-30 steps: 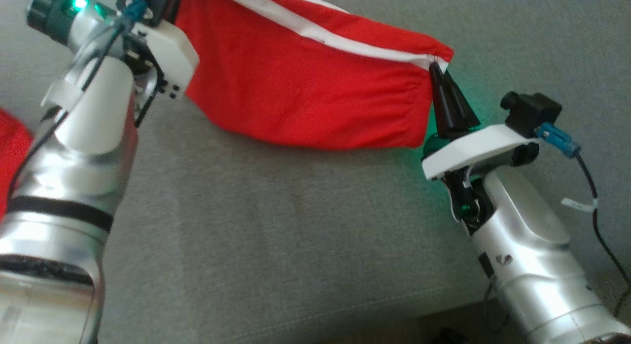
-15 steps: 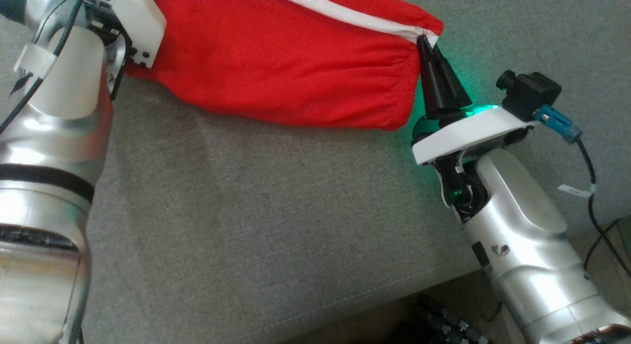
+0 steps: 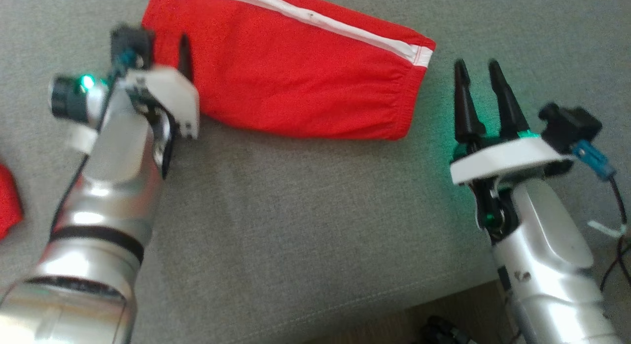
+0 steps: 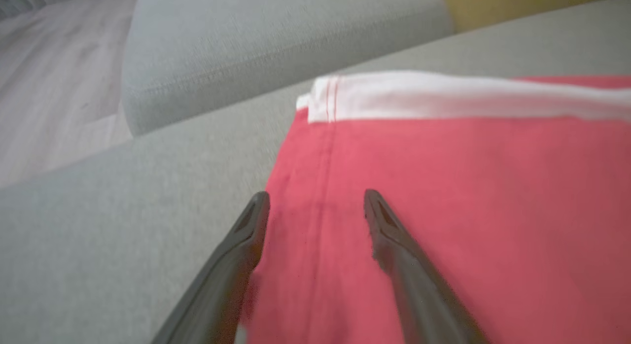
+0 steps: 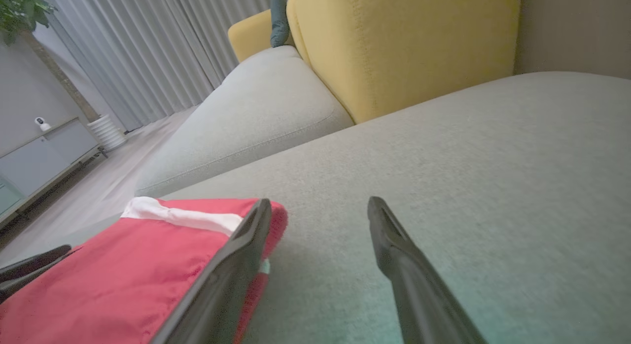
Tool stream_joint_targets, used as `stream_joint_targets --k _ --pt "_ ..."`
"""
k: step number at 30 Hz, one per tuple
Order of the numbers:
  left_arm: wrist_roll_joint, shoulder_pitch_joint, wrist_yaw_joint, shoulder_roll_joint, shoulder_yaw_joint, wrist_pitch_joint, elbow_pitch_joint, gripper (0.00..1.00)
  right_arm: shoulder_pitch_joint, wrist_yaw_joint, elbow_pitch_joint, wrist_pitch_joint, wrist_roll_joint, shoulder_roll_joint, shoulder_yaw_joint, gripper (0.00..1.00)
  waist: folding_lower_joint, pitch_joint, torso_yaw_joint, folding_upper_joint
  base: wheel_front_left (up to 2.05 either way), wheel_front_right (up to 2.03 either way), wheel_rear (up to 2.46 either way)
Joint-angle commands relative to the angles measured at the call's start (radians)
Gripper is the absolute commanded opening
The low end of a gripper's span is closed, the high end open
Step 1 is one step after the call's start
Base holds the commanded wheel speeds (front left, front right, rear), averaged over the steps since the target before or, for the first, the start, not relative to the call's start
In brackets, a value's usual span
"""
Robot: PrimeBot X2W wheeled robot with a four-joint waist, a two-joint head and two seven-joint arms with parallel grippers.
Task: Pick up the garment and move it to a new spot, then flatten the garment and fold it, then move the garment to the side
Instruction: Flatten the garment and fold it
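The red garment [image 3: 296, 73] with a white stripe lies folded and flat on the grey sofa cushion [image 3: 296, 225]. My left gripper [image 4: 316, 195] is open at the garment's left end. One finger hangs by the hem and the other over the red cloth [image 4: 443, 211], with nothing pinched between them. In the head view one dark finger [image 3: 185, 58] of it rises before the cloth. My right gripper [image 3: 477, 64] is open just right of the garment's striped corner and holds nothing. In the right wrist view the right gripper [image 5: 320, 202] has its left finger beside the garment's corner [image 5: 123, 270].
Another red cloth [image 3: 7, 201] pokes in at the left edge. The cushion's front edge [image 3: 345, 304] runs along the bottom, with floor and dark cables below. A yellow back cushion [image 5: 404, 43] and a grey sofa section [image 5: 256, 117] lie beyond the garment.
Both grippers have opened and let go of the garment, which now lies flat on the cushion. The right gripper has drawn back to the right of the corner. The camera has also shifted.
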Motion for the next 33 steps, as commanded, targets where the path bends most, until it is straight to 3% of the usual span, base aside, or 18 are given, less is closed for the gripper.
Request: stream_joint_targets --k 1,4,15,23,24,25,29,33 --pt "-0.003 -0.019 -0.002 0.027 0.02 -0.012 -0.028 1.0 0.011 0.007 -0.029 -0.009 -0.009 0.013 0.003 1.0 0.0001 -0.007 0.007 0.0 0.0 0.0 0.0" --pt "-0.019 0.019 0.006 0.027 0.03 -0.012 -0.011 1.0 0.033 0.007 -0.026 -0.009 -0.029 0.013 -0.022 1.0 0.0001 -0.01 0.002 0.0 0.0 0.0 0.0" --pt "-0.046 0.088 0.116 0.061 0.059 -0.012 0.049 1.0 0.075 0.007 -0.032 -0.009 -0.026 0.013 -0.016 1.0 0.0001 -0.048 -0.024 0.0 0.0 0.0 0.0" --pt "-0.079 0.112 0.073 0.061 0.068 -0.008 0.085 0.98 0.076 0.007 -0.03 -0.009 -0.012 0.013 0.014 1.0 0.0001 -0.057 -0.025 0.0 0.0 0.0 0.0" --pt "-0.087 0.117 0.066 0.058 0.072 -0.005 0.09 0.42 0.076 0.007 -0.03 -0.009 -0.008 0.013 0.017 1.0 0.0001 -0.06 -0.025 0.0 0.0 0.0 0.0" --pt "-0.098 0.128 0.042 0.05 0.072 -0.006 0.093 0.0 0.075 0.007 -0.028 -0.009 -0.005 0.013 0.022 1.0 0.0001 -0.069 -0.022 0.0 0.0 0.0 0.0" --pt "-0.11 0.168 0.032 0.029 0.073 -0.011 0.08 0.0 0.088 0.007 -0.016 -0.009 -0.012 0.013 0.014 1.0 0.0001 -0.113 -0.004 0.0 0.0 0.0 0.0" --pt "-0.128 0.254 0.052 0.012 0.095 -0.012 -0.038 0.0 0.121 0.007 0.006 -0.009 -0.023 0.013 0.002 1.0 0.0001 -0.181 0.032 0.0 0.0 0.0 0.0"
